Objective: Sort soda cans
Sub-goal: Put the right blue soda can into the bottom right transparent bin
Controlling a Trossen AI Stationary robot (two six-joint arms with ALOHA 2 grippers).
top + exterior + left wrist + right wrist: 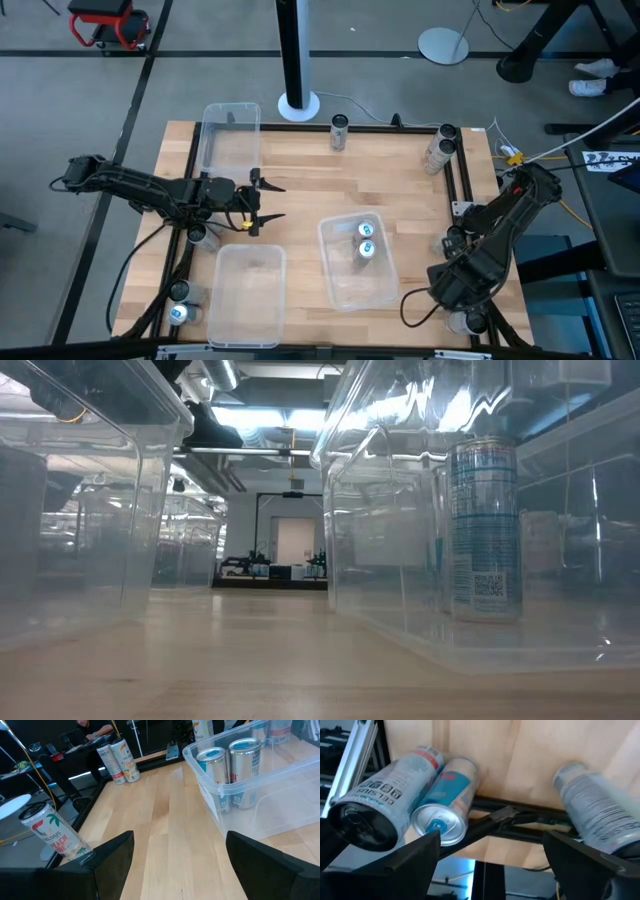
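Slim soda cans (231,772) — two silver-and-blue — stand in a clear bin (357,265) mid-worktop (310,180); one at the edge reads "CELSIUS PEACH VIBE" (52,835). Left tool (268,202) and right tool (490,845) gape, empty.

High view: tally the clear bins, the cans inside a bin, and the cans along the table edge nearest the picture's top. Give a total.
Clear bins: 3
Cans inside a bin: 2
Cans along the top table edge: 3
Total: 8
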